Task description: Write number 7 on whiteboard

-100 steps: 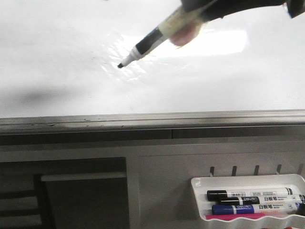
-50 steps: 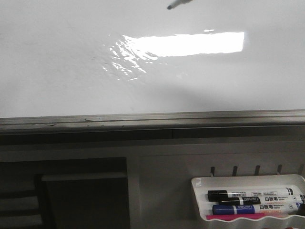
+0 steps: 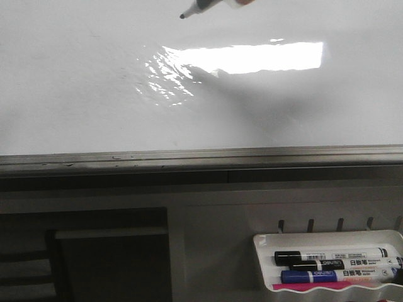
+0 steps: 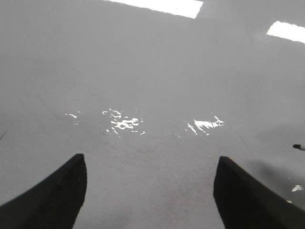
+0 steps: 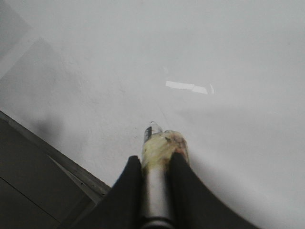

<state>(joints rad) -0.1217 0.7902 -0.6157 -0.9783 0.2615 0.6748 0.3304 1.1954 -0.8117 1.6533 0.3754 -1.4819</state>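
Front view shows only the dark tip of a marker poking in at the top edge, over the whiteboard. Right wrist view shows the right gripper with its two black fingers squeezed tight on that marker, pointing down at the board. The left gripper hangs over the board with its fingers spread wide, holding nothing. The board is white and shiny with a bright patch of light. I see no 7 on it.
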